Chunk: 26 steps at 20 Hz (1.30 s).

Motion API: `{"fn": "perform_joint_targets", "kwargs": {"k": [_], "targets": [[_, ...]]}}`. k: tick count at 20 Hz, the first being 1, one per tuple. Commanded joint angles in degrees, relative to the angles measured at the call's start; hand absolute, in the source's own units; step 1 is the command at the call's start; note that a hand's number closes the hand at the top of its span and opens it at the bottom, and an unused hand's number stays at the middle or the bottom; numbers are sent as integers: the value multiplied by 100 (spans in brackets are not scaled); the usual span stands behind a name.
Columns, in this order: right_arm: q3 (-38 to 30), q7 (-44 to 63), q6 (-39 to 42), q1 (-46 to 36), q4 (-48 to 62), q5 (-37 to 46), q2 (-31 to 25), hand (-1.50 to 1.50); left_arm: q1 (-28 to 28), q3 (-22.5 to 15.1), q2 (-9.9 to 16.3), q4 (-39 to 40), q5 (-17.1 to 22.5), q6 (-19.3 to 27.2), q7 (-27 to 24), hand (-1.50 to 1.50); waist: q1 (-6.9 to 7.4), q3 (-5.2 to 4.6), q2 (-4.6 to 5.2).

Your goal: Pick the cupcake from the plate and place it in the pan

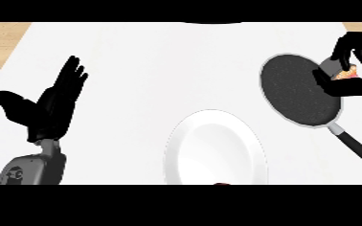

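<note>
My right hand (344,81) is at the far right edge, its fingers and thumb curled round the cupcake (347,73), of which only a bit of orange-pink top and dark grey wrapper shows. It hovers at the right rim of the dark speckled pan (297,88), whose black handle (349,141) points to the lower right. The white plate (216,148) lies at the lower middle with nothing visible on its face. My left hand (51,106) rests open at the left, fingers pointing up.
The white counter (155,67) spreads between the hands. Wooden strips show at the top left corner (10,38) and top right. A small dark-red spot (222,184) sits at the plate's bottom edge.
</note>
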Motion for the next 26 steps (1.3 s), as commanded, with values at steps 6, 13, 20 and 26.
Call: {"fn": "perform_joint_targets", "kwargs": {"k": [6, 13, 20, 26], "targets": [[204, -1731, -1342, -704, 3002, 471, -3, 150, 259, 33, -27, -14, -2, -175, -291, 0, 62, 0, 11], [15, -516, -1330, -1324, 4466, 758, 119, -150, 225, 29, 44, -444, 163, -255, 197, 0, 127, 0, 3], [-307, -1937, -1306, -1877, 6076, 393, -203, -150, -563, 169, 83, 10, 47, -37, 502, 0, 71, 7, 30], [-1355, -2629, -529, -1924, 6248, -815, -555, -150, -385, 181, 21, 55, -8, -30, 189, 0, 58, 15, 43]]}}
